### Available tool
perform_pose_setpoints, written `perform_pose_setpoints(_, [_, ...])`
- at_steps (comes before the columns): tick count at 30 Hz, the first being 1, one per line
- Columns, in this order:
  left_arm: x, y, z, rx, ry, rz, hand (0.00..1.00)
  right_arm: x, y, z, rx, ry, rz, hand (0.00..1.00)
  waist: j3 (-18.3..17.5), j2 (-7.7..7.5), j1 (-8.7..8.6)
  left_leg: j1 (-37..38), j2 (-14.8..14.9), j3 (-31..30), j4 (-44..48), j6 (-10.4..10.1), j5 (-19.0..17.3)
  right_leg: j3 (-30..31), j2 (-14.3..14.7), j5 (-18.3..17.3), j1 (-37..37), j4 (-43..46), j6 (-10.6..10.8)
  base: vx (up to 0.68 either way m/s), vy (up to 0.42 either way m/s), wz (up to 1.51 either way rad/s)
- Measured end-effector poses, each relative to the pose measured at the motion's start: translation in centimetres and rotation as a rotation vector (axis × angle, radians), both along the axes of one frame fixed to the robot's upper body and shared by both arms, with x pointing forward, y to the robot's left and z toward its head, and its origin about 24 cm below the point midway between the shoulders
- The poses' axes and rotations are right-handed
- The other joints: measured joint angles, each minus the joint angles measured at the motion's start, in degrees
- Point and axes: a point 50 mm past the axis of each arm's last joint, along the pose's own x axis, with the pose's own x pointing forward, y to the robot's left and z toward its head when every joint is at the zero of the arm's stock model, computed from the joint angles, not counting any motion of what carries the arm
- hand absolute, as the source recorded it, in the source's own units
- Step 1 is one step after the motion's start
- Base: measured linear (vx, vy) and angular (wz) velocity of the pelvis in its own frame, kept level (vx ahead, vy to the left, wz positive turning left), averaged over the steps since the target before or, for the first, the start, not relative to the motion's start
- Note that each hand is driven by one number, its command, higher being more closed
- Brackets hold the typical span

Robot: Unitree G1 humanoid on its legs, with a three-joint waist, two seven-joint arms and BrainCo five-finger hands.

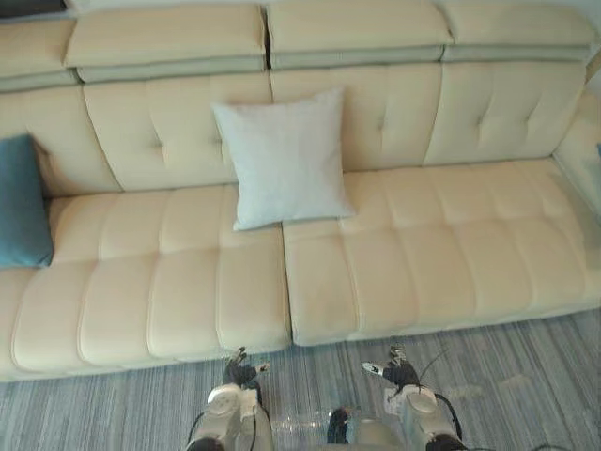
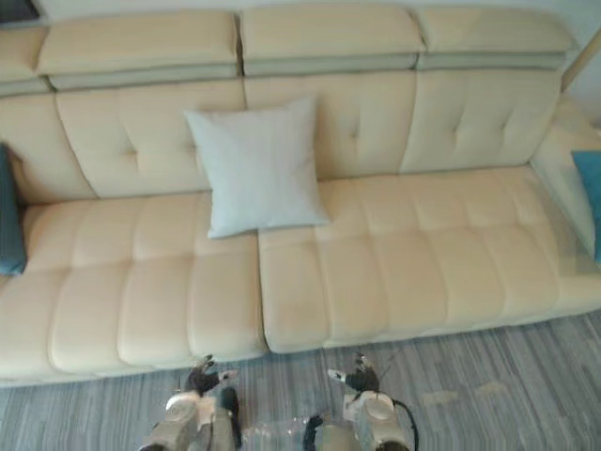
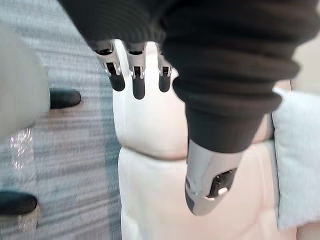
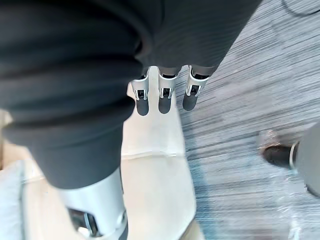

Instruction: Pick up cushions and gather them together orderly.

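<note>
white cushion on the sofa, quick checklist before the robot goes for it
1. White cushion leaning upright against the sofa backrest, nothing on it: ok.
2. Left hand open, holding nothing: ok.
3. Right hand open, holding nothing: ok.
4. Hands at the cushion: not ok, both hang over the floor in front of the seat edge.
5. Second cushion located: teal cushion at the sofa's left end: ok.

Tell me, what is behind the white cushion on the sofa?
The white cushion leans against the sofa's backrest, standing on the seat. The patch right behind it is covered, so I cannot see it.
</note>
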Motion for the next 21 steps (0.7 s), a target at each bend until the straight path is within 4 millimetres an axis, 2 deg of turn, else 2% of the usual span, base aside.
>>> perform_pose_setpoints(1, [-0.1, -0.1, 0.0, -0.002, 0.002, -0.001, 0.00, -0.3, -0.2, -0.1, 0.001, 0.005, -0.013, 0.00, -0.04, -0.07, -0.09, 0.22, 0.02, -0.23, -0.67, -0.19, 1.05, -0.30, -0.03, 0.14, -0.07, 0.03, -0.35, -0.18, -0.056, 0.13])
perform_pose_setpoints(2, [-0.2, -0.2, -0.1, -0.001, 0.004, -0.008, 0.00, -0.9, -0.4, -0.3, 0.009, 0.017, -0.039, 0.00, -0.03, -0.48, -0.38, 0.08, -0.15, -0.85, -0.66, 0.05, 1.18, -2.32, -1.00, -0.36, -0.30, -0.56, -2.00, -0.25, -0.054, 0.17])
perform_pose_setpoints(4, [-0.3, -0.4, -0.1, -0.001, 0.008, -0.021, 0.00, -1.7, -1.1, -0.6, 0.013, 0.032, -0.088, 0.00, 0.12, -0.12, -0.96, -1.60, 0.00, -1.52, 3.91, 1.47, -1.63, -3.72, -1.42, -0.12, -0.96, -0.58, -2.74, -0.25, 0.001, 0.19])
perform_pose_setpoints(5, [-0.6, -0.3, -0.3, 0.000, 0.019, -0.020, 0.00, -2.5, -1.6, -0.8, 0.011, 0.051, -0.113, 0.00, 0.07, -0.17, -1.16, -2.43, -0.39, -1.54, 9.91, 2.58, -5.07, -4.18, -2.31, 0.09, -1.27, -0.59, -3.05, -0.20, 0.131, 0.23])
perform_pose_setpoints(6, [-0.8, -0.4, -0.4, 0.002, 0.022, -0.025, 0.00, -3.4, -1.9, -1.1, 0.008, 0.072, -0.132, 0.00, 0.10, -0.26, -1.36, -2.10, -1.11, -1.70, 14.98, 2.23, -8.28, -4.17, -3.05, 0.39, -1.26, -0.58, -2.61, -0.15, 0.158, 0.21])
perform_pose_setpoints(7, [-0.8, -0.4, -0.4, 0.003, 0.024, -0.026, 0.00, -3.7, -2.0, -1.2, 0.006, 0.082, -0.132, 0.00, 0.05, -0.18, -1.42, -1.53, -1.45, -1.84, 16.01, 1.90, -9.58, -4.06, -3.26, 0.56, -1.28, -0.46, -2.28, -0.10, 0.205, 0.07])
perform_pose_setpoints(8, [-1.2, -0.3, -0.5, 0.006, 0.034, -0.027, 0.00, -4.2, -2.4, -1.3, -0.002, 0.095, -0.136, 0.00, -0.22, 0.31, -1.45, 0.68, -2.49, -2.98, 14.33, 0.96, -12.55, -3.05, -3.51, 0.74, -2.26, 0.49, -1.31, -0.05, 0.166, -0.12])
perform_pose_setpoints(9, [-1.5, -0.1, -0.7, 0.011, 0.043, -0.025, 0.00, -4.3, -2.3, -1.4, 0.001, 0.103, -0.136, 0.00, -0.20, 0.41, -1.50, 1.78, -3.31, -3.28, 12.51, 1.93, -13.95, -2.19, -3.71, 0.81, -2.85, 1.24, -0.48, -0.06, 0.180, -0.20])
perform_pose_setpoints(11, [-2.1, 0.5, -0.9, 0.030, 0.067, -0.033, 0.00, -4.9, -1.5, -1.9, 0.031, 0.138, -0.138, 0.00, -0.78, -0.08, -2.13, 3.83, -5.15, -1.93, 9.35, 3.00, -13.25, -0.46, -4.57, 3.09, -1.80, -1.26, 1.48, -0.06, 0.216, -0.24])
perform_pose_setpoints(12, [-2.7, 0.6, -1.2, 0.037, 0.088, -0.042, 0.00, -5.2, -1.5, -2.0, 0.037, 0.146, -0.139, 0.00, -1.82, 0.52, -2.23, 5.05, -6.03, -0.88, 7.23, 3.78, -12.75, 0.38, -4.96, 4.77, -0.90, -3.79, 2.34, -0.04, 0.213, -0.27])
perform_pose_setpoints(13, [-3.0, 0.7, -1.3, 0.040, 0.096, -0.043, 0.00, -5.6, -1.5, -2.1, 0.037, 0.156, -0.143, 0.00, -2.47, 0.43, -2.37, 5.55, -6.42, -0.43, 6.26, 4.13, -12.51, 0.72, -4.99, 5.80, -0.52, -5.27, 2.65, -0.01, 0.154, -0.25])
perform_pose_setpoints(16, [-3.3, 0.8, -1.5, 0.043, 0.110, -0.047, 0.00, -6.0, -1.9, -2.2, 0.040, 0.163, -0.168, 0.00, -4.61, 1.83, -3.05, 5.60, -7.94, 0.53, 3.82, 5.53, -11.38, 1.50, -5.42, 9.79, 1.05, -11.30, 3.76, 0.02, 0.132, -0.12])
perform_pose_setpoints(21, [-4.1, 1.0, -1.9, 0.047, 0.153, -0.055, 0.00, -6.1, -1.8, -2.2, 0.045, 0.165, -0.172, 0.00, -4.56, 1.55, -3.02, 7.81, -8.56, 3.23, 1.95, 5.95, -10.84, 4.37, -4.91, 13.26, 2.70, -16.39, 4.04, 0.04, 0.055, -0.34])
